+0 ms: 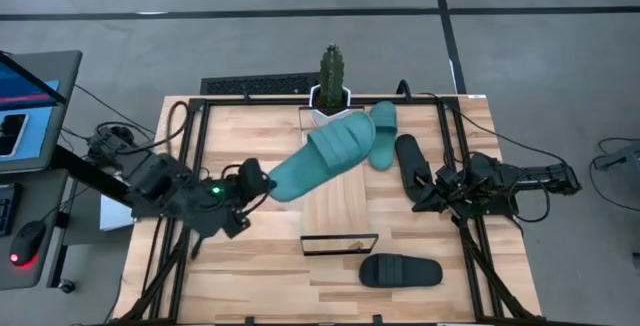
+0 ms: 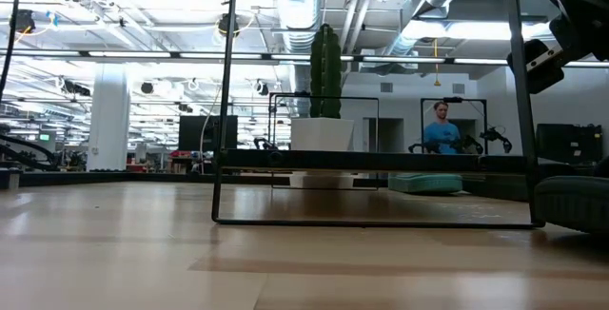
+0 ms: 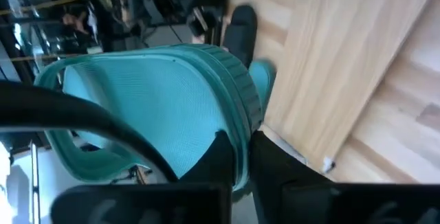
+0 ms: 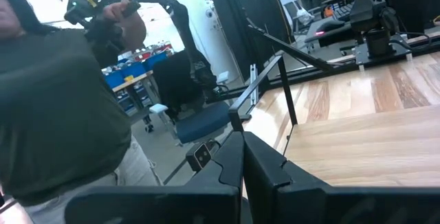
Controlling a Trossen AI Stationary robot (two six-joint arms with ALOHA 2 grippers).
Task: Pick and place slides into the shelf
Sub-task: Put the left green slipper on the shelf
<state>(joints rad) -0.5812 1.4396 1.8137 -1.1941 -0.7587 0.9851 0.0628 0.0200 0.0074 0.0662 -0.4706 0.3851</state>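
Observation:
My left gripper (image 1: 258,182) is shut on a teal slide (image 1: 325,154), which hangs in the air above the shelf (image 1: 340,206), a light plank with black wire frames (image 2: 228,110). A second teal slide (image 1: 384,134) lies by the plank's far end and shows low in the low view (image 2: 426,184). One black slide (image 1: 409,164) lies right of the plank. The other black slide (image 1: 400,271) lies near the table's near edge. My right gripper (image 1: 424,198) is shut and holds nothing. It is raised by the first black slide's near end and shows high in the low view (image 2: 557,34). My left gripper pinches the teal slide's heel rim (image 3: 242,157) between its two fingers (image 3: 216,165), coming at it from the table's left. The slide is lifted clear and reaches away from the fingers toward the far right, ribbed strap (image 3: 237,90) at the far end.
A cactus in a white pot (image 1: 332,88) stands at the plank's far end. Black frame rails (image 1: 195,166) run along both table sides. A laptop (image 1: 30,96) sits off the table's left. A person (image 4: 62,107) fills the right wrist view's left; another person (image 2: 441,129) stands far behind.

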